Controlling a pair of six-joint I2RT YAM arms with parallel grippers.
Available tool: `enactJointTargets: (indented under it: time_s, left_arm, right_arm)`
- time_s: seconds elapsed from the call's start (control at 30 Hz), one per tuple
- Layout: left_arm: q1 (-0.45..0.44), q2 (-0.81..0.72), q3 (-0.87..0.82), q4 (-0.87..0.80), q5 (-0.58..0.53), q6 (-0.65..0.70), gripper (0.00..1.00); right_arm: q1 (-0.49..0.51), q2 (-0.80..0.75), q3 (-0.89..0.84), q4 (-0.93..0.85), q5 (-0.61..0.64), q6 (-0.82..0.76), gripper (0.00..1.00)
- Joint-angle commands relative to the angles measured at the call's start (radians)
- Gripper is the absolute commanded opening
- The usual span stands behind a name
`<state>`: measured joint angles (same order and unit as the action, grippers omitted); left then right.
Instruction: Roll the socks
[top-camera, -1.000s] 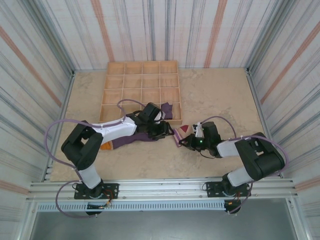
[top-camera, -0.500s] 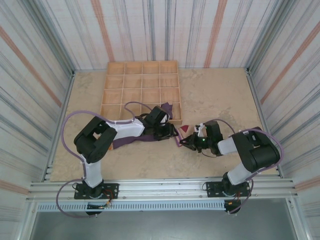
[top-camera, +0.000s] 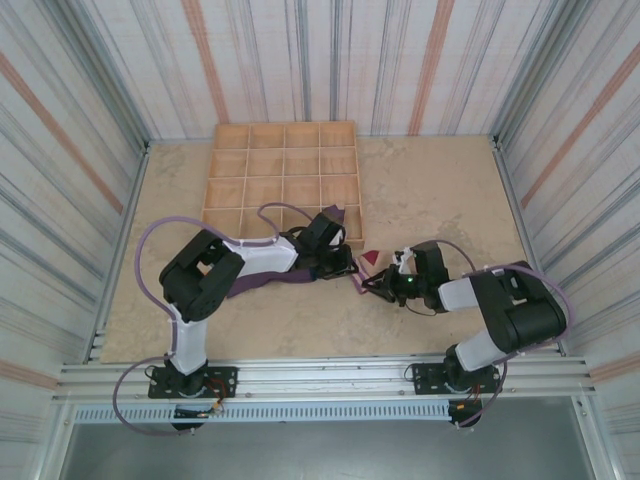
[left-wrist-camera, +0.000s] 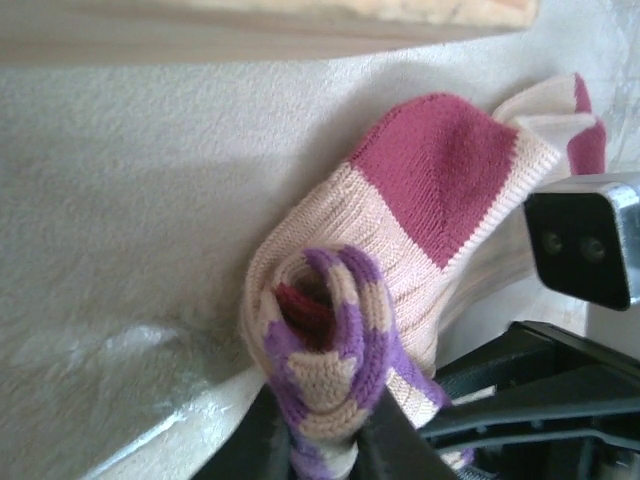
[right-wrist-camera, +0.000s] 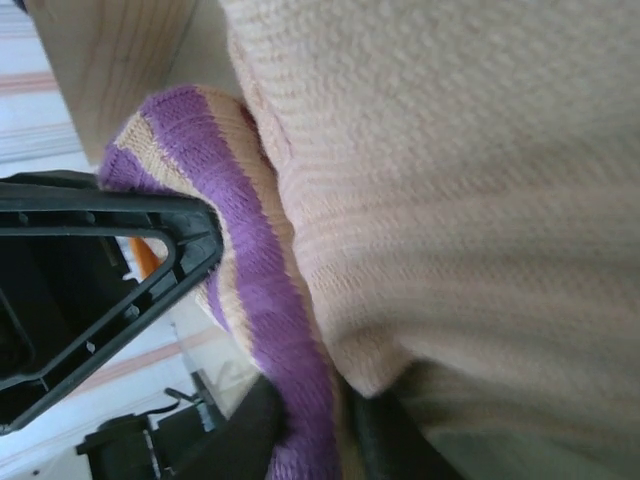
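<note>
The tan sock (left-wrist-camera: 430, 170) lies on the table just in front of the tray, its red toe (top-camera: 370, 257) pointing away. Its purple-and-tan striped cuff (left-wrist-camera: 330, 340) is rolled into a tube. My left gripper (left-wrist-camera: 320, 440) is shut on that cuff from the left (top-camera: 340, 265). From the right, my right gripper (top-camera: 368, 287) meets it, and its fingers (right-wrist-camera: 318, 435) pinch the same cuff (right-wrist-camera: 250, 240), with the tan knit (right-wrist-camera: 450, 180) bulging above. The purple sock (top-camera: 265, 278) lies stretched under my left arm. A dark purple sock (top-camera: 335, 215) lies in the tray's near right compartment.
The wooden compartment tray (top-camera: 283, 150) sits at the back middle, and its near edge (left-wrist-camera: 300, 10) is close behind the tan sock. Both gripper heads are almost touching. Striped walls enclose the table. Bare table stretches to the right and along the front.
My left gripper slid right onto the tan sock's striped cuff and closed on it, its elbow folding in. The right gripper stayed at the cuff.
</note>
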<state>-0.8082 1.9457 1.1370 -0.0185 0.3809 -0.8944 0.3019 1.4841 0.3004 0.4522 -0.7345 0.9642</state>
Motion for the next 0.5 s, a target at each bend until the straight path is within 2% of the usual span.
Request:
enactJointTargets:
  time_s: [0.0, 0.1, 0.2, 0.33, 0.47]
  left_arm:
    - [0.017, -0.012, 0.017, -0.124, -0.04, 0.022, 0.08]
    - [0.033, -0.039, 0.018, -0.169, -0.03, 0.032, 0.03]
    - [0.047, -0.068, 0.018, -0.219, -0.028, 0.032, 0.02]
    - [0.049, -0.095, 0.024, -0.288, -0.032, 0.019, 0.02]
    - [0.048, -0.111, 0.02, -0.308, -0.013, 0.007, 0.02]
  right_arm:
    - [0.025, -0.134, 0.039, -0.324, 0.138, -0.109, 0.31]
    - [0.077, -0.261, 0.097, -0.475, 0.223, -0.172, 0.43]
    - [0.147, -0.355, 0.166, -0.608, 0.34, -0.243, 0.53]
    - [0.359, -0.429, 0.268, -0.745, 0.654, -0.376, 0.58]
    - [0.554, -0.403, 0.327, -0.776, 0.922, -0.482, 0.61]
